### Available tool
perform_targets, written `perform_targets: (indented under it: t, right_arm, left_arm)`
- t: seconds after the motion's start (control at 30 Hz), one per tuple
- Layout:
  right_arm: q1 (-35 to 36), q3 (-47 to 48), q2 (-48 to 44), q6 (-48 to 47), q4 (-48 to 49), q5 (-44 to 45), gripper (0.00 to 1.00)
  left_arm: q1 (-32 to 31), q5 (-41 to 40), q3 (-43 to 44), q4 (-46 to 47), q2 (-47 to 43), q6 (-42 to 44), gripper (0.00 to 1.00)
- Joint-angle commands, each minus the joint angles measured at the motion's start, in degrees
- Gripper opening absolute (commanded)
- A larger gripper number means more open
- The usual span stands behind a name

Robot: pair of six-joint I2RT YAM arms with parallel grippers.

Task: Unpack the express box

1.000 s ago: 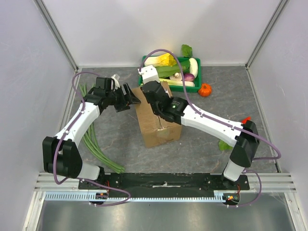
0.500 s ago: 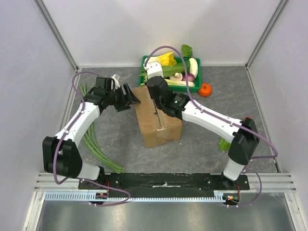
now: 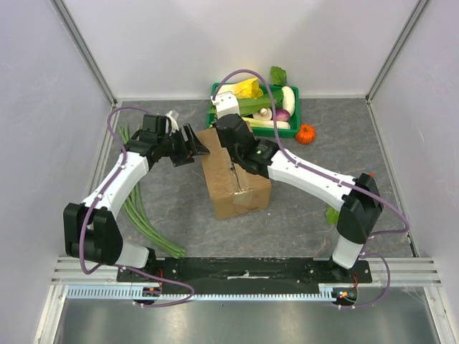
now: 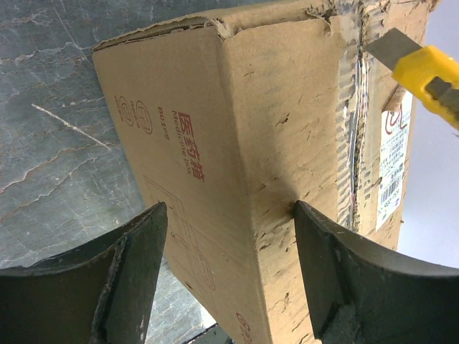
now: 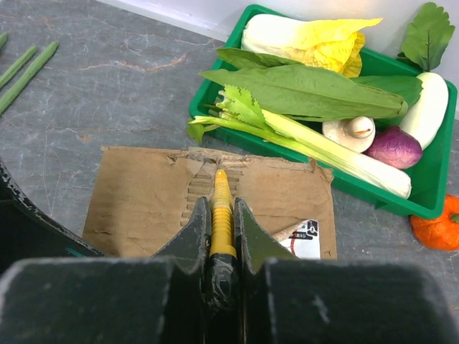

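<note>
The box (image 3: 240,190) stands on the grey table (image 3: 287,222), at its middle, between the two arms. Its top flaps are shut, and a taped seam runs from the near edge of the top to the far edge. A white label (image 4: 391,172) lies on the top, right of the seam.

The left gripper (image 4: 229,211) is at the box's far left corner. Its jaws are spread wide and straddle the edge where the top meets the left side: one finger (image 4: 122,279) is beside the printed side face, the other over the top. It has hold of nothing; whether the pads press on the cardboard cannot be told.

The right gripper (image 5: 221,206) hangs over the far part of the top. Its jaws are clamped tight on a yellow knife (image 5: 221,183). The knife lies along the seam and points away, and its tip sits at the torn far edge of the top.

Just beyond the box is a green tray (image 5: 401,203) of vegetables. An orange pumpkin (image 3: 305,134) sits on the table right of the tray. Long green stalks (image 3: 140,208) lie on the table left of the box, under the left arm.
</note>
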Motion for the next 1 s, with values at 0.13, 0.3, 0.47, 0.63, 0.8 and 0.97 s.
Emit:
perform_targets:
  t: [0.13,0.3,0.47,0.63,0.8,0.97]
  right_arm:
    - [-0.57,1.83,1.99,-0.05,2.68,-0.28,0.00]
    - [-0.66,1.04,1.82,0.30,2.60,-0.46,0.00]
    - [-0.66,1.47,1.12,2.32,-0.82,-0.28,0.00]
    - [-0.66,2.18,1.03,6.09,-5.74,-0.81,0.00]
    - [-0.57,2.36,-0.03,8.64,-9.96,-0.72,0.00]
    - [-0.31,3.06,-0.82,9.79,-12.87,-1.51,0.00]
  left_arm:
    - [0.19,-3.18,1.25,-0.62,0.90,1.70,0.76]
    - [0.19,-2.92,1.25,-0.62,1.08,1.52,0.76]
    - [0.28,-2.39,1.25,-0.53,1.25,-2.16,0.73]
    - [0.19,-1.42,0.55,0.78,1.17,-8.84,0.64]
    - [0.19,-2.56,-1.20,2.37,0.90,-13.94,0.57]
    - [0.19,-3.00,-1.82,3.24,1.26,-16.67,0.52]
